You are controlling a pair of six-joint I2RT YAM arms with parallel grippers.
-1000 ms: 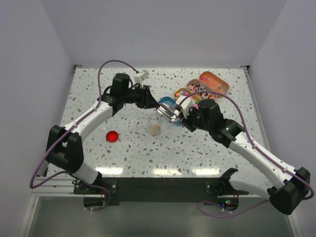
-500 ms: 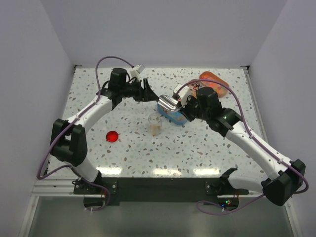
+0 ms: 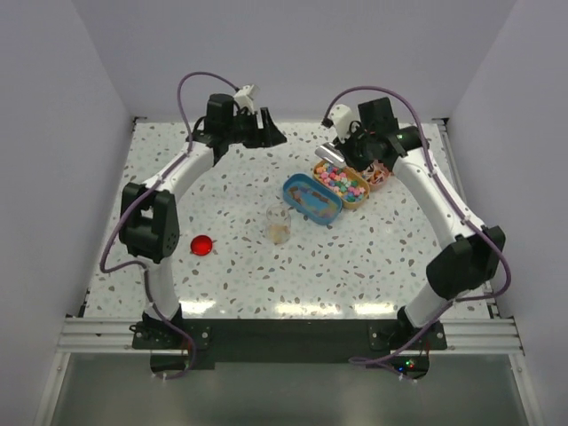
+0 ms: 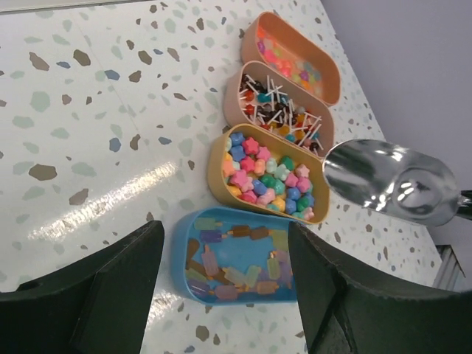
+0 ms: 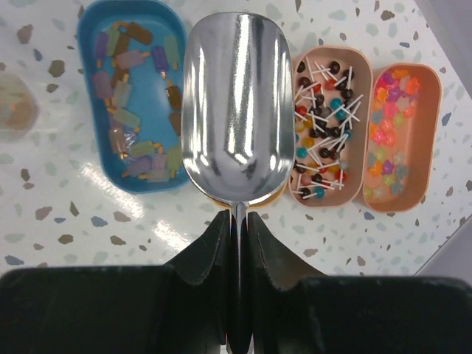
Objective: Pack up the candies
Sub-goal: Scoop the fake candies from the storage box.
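The silver metal scoop (image 5: 236, 103), clamped by its handle in the right gripper (image 5: 236, 228), hangs empty over the oval tins (image 5: 125, 15), where the mixed-colour candies (image 4: 269, 181) lie. The small clear jar (image 3: 279, 224) holds only a shallow beige layer and the red round lid (image 3: 202, 245) lies apart, so most packing seems left. The left gripper (image 4: 225, 258) gapes, empty. No writing is legible.

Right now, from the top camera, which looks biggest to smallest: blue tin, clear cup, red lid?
1. blue tin
2. clear cup
3. red lid
The cup clearly beats the lid.
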